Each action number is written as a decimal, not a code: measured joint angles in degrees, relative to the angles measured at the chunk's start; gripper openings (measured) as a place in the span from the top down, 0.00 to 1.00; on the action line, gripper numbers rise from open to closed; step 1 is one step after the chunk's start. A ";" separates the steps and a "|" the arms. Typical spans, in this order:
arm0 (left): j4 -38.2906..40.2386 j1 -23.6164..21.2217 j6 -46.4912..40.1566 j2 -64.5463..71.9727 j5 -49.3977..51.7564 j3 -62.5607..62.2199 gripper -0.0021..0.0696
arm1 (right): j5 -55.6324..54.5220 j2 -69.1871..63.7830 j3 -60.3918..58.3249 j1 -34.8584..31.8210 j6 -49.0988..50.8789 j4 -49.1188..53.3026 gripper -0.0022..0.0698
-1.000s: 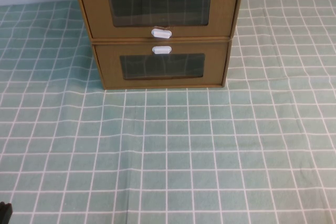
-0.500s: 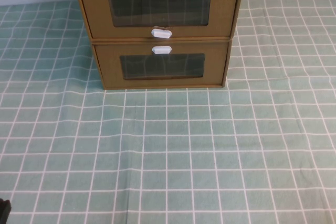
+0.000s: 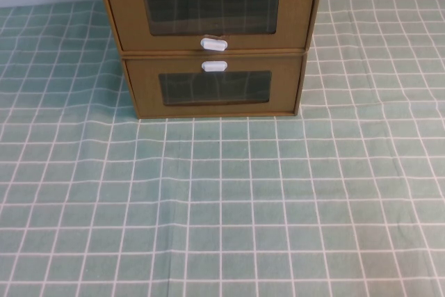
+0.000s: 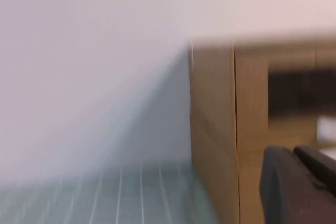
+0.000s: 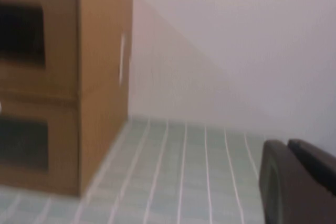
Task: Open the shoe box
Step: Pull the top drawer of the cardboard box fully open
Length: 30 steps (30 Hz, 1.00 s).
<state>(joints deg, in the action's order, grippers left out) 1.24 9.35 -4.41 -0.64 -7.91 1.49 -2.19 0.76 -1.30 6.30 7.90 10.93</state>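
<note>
Well short of the shoe box (image 3: 182, 44) hang both: right gripper (image 5: 290, 144) fingers (image 5: 274, 182) together, left gripper (image 4: 294, 151) unclear.

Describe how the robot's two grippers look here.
Little shows. The left gripper is a dark grey, matte, round-cornered block with one narrow seam, at the edge of its wrist view facing the shoe box. The right gripper looks the same in its own view. No cables or markings visible; the high view shows neither arm.

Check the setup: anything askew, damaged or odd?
Nothing stands out: shoe box stacked square, both drawers closed, white handles in place. Left gripper sits low left of the box, right gripper, shut, low to its right.
</note>
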 joint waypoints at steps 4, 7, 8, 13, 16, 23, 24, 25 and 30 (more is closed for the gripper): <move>0.14 0.00 4.41 0.00 -16.53 0.00 0.98 | -17.61 0.00 0.00 0.00 0.00 0.32 0.99; 0.13 0.00 5.51 0.00 -26.12 0.00 0.98 | -28.88 0.00 0.00 0.00 0.00 0.54 0.99; 0.13 0.00 5.61 0.00 -28.18 0.00 0.98 | -32.17 0.00 0.00 0.00 0.00 0.68 0.99; 0.68 0.00 4.41 -0.10 -35.79 0.00 0.98 | -42.58 0.09 0.00 0.00 -0.50 1.14 0.99; 3.20 0.00 2.96 -0.10 -43.84 0.00 0.98 | -47.73 0.09 0.00 0.00 -1.74 0.87 0.99; 13.15 0.00 9.78 -0.23 -49.46 -9.27 0.98 | -56.53 0.09 6.88 0.00 -1.96 0.87 0.99; 13.83 0.00 10.01 -0.23 -46.96 -11.98 0.98 | -55.53 0.09 9.67 0.00 -1.96 0.87 0.99; 13.94 0.00 10.01 -0.23 -42.99 -15.64 0.98 | -53.78 0.09 12.85 0.00 -1.38 0.87 0.99; 14.08 0.00 5.67 2.93 -24.16 -35.17 0.98 | -40.12 -0.31 29.75 0.00 0.80 0.72 0.99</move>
<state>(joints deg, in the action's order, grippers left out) 15.31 9.35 1.26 2.29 -32.07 -33.68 -42.31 0.45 28.45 6.30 8.70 11.65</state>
